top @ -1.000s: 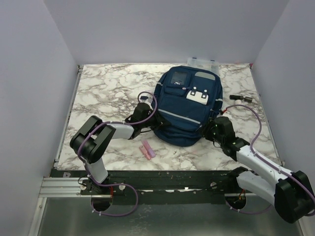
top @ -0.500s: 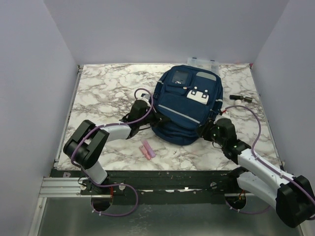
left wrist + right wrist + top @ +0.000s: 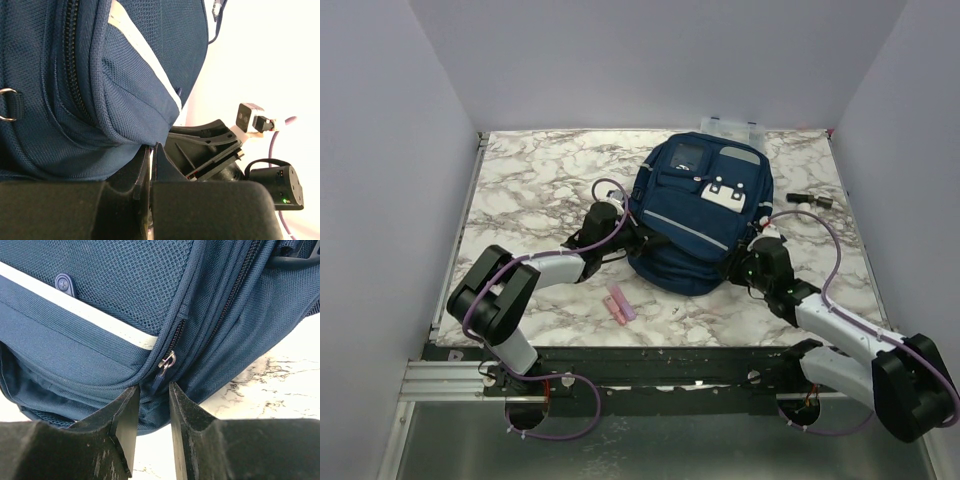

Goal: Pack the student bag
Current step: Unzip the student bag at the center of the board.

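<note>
The navy student bag (image 3: 695, 215) lies flat in the middle of the table, front pockets and white patch facing up. My left gripper (image 3: 638, 240) is at the bag's near-left edge. In the left wrist view its jaws (image 3: 151, 148) are pressed together on a fold of the bag fabric (image 3: 100, 75). My right gripper (image 3: 735, 265) is at the bag's near-right corner. In the right wrist view it (image 3: 153, 387) is open a little, tips against the bag (image 3: 125, 305), with a zipper pull (image 3: 165, 365) just above the gap.
A pink object (image 3: 619, 304) lies on the marble near the front edge, left of centre. A clear plastic box (image 3: 730, 128) stands behind the bag. A small dark object (image 3: 810, 200) lies at the right. The right arm's wrist (image 3: 210, 145) shows under the bag in the left wrist view.
My left gripper has risen a little at the bag's left edge. My right gripper has moved in closer to the bag's near-right corner. The bag's near edge has shifted slightly.
</note>
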`<state>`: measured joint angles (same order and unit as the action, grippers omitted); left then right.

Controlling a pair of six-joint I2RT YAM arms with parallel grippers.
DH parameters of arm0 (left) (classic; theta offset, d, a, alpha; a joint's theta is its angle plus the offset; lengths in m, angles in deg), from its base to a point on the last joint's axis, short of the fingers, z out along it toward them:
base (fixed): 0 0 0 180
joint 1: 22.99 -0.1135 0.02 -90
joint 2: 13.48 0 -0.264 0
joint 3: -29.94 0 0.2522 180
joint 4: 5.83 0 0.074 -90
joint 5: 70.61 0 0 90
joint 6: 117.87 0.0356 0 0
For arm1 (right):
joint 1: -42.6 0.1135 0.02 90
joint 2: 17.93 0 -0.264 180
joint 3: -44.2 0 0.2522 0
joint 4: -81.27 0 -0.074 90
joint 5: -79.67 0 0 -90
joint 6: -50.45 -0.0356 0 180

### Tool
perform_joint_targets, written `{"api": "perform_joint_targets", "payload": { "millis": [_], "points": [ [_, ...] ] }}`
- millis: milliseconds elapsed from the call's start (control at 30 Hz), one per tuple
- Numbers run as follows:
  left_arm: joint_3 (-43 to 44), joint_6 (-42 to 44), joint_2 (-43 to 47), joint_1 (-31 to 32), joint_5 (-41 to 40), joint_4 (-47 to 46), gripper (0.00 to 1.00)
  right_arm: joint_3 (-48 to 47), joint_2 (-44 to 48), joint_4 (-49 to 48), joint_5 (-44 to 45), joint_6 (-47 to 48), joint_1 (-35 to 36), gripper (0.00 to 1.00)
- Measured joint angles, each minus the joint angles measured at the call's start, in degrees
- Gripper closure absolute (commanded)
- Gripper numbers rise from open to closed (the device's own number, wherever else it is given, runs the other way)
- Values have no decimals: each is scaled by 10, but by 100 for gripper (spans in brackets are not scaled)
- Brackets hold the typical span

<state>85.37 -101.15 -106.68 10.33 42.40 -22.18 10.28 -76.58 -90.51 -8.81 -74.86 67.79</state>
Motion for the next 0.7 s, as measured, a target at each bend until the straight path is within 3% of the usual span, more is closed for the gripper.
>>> {"api": "perform_joint_targets", "payload": {
  "millis": [167, 367, 433, 567, 700],
  "points": [
    [-6, -3, 1, -1, 1, -12, 100, -3, -16, -10, 10, 4, 1, 62],
    [-21, -11, 1, -2, 1, -35, 100, -29, -49, 7, 37, 10, 7, 70],
    [-21, -11, 1, -2, 1, -40, 100, -38, -53, 17, 49, 11, 7, 77],
    [-21, -11, 1, -2, 8, -44, 100, -40, -53, 19, 72, 19, 6, 99],
    [-21, -11, 1, -2, 12, -58, 100, -56, -51, 55, 82, 23, 6, 99]
  ]
}}
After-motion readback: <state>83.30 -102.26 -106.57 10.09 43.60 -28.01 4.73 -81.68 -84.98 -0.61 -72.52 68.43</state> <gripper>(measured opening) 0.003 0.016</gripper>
